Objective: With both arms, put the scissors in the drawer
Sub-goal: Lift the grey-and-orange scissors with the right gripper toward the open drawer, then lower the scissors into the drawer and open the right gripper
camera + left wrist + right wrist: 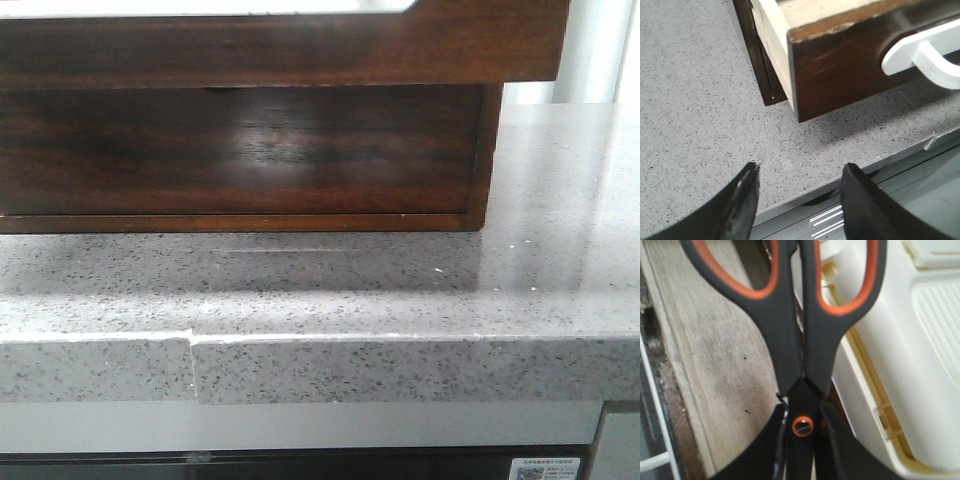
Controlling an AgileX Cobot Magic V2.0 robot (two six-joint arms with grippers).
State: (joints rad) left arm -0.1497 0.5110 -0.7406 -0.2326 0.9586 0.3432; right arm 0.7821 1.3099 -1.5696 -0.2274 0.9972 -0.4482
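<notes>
The drawer [280,45] is glossy dark brown wood with a wide cut-out in its top edge, and stands pulled out above the counter. In the left wrist view its dark front corner [840,65] and pale side show. My left gripper [800,170] is open and empty, over the counter's front edge, apart from the drawer. My right gripper [802,410] is shut on the scissors [790,340] near their pivot. The scissors have black handles with orange lining and hang over the drawer's pale wooden floor [705,350]. Neither gripper shows in the front view.
A taller dark drawer front [240,150] sits below on the speckled grey countertop [320,290]. A white curved piece [925,55] sits at the drawer's front. A cream plastic container [910,365] lies beside the scissors. Below the counter edge are grey cabinet fronts [920,200].
</notes>
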